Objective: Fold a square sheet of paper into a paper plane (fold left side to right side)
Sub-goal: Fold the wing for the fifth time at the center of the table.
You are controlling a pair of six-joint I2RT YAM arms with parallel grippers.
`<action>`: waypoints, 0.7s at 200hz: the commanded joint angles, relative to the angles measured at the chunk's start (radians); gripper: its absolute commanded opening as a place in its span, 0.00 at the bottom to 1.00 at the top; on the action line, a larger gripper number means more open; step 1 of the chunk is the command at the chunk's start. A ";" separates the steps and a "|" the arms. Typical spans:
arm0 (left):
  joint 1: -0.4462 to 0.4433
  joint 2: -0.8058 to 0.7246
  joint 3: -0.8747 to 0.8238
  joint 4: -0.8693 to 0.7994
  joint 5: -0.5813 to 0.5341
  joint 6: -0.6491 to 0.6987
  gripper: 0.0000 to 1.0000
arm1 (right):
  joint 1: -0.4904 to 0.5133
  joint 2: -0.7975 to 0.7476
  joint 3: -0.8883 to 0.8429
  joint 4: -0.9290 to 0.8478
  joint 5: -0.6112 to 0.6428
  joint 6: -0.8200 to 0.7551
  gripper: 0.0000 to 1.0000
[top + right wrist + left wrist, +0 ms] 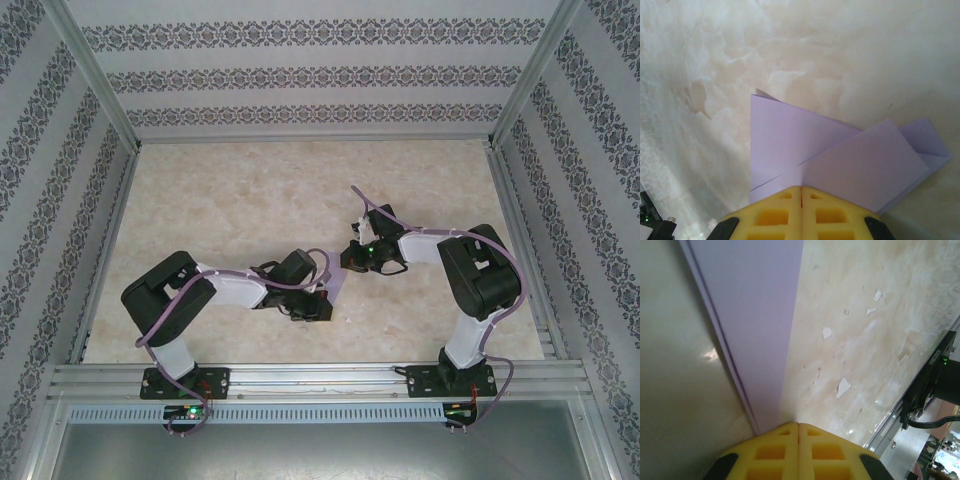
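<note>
The lilac paper (805,145) lies on the table, folded into overlapping flaps with a pointed corner at the far left. My right gripper (801,188) is shut, its yellow tips touching each other at the paper's near edge. In the left wrist view the paper (757,315) runs as a long strip with layered edges on its left, ending at my shut left gripper (799,424). From above, a small bit of paper (340,284) shows between the left gripper (322,300) and the right gripper (352,262). Whether either pair of tips pinches paper is hidden.
The table (240,190) is marbled beige, with white chipped spots (842,387) in the surface. Patterned walls enclose it on three sides. An aluminium rail (320,375) carrying both arm bases runs along the near edge.
</note>
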 commanded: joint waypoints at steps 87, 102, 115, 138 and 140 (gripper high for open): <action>0.011 -0.188 0.022 -0.111 0.010 0.024 0.01 | -0.015 0.003 -0.045 -0.074 0.091 -0.009 0.00; 0.045 -0.178 0.054 -0.127 0.009 0.038 0.01 | -0.010 -0.007 -0.049 -0.069 0.087 -0.003 0.00; 0.073 -0.145 0.085 -0.136 0.003 0.055 0.01 | -0.007 -0.011 -0.052 -0.068 0.084 0.001 0.00; 0.099 -0.063 0.153 -0.139 -0.006 0.086 0.01 | -0.001 -0.017 -0.055 -0.061 0.081 0.008 0.00; 0.098 -0.054 0.160 -0.140 -0.006 0.089 0.01 | -0.001 -0.017 -0.055 -0.060 0.081 0.008 0.00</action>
